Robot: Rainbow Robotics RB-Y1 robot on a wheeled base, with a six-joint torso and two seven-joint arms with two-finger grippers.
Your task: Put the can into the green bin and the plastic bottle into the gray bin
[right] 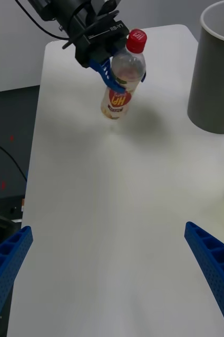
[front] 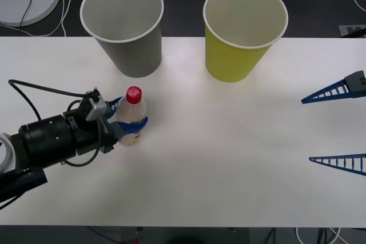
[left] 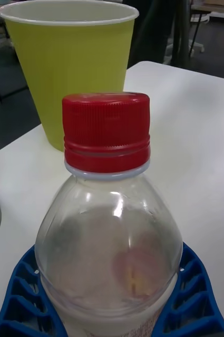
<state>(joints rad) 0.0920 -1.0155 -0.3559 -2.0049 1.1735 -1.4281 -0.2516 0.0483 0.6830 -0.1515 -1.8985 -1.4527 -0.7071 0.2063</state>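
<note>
At lower left of the front view, the left gripper (front: 127, 124) clamps the plastic bottle (front: 132, 119) around its middle, on or just above the white bench (front: 229, 158). Its red-and-white label isn't readable. The lift should probably keep it upright to clear the gray bin (front: 124, 26) behind. The right gripper (front: 338, 131) waits open at right; the green bin (front: 243, 30) stands upper right.

The left pincer (left: 114, 310) clasps the plastic bottle (left: 109, 231) with blue fingers (left: 25, 300); the green bin (left: 69, 68) stands beyond on the white worktop (left: 196, 137).
</note>
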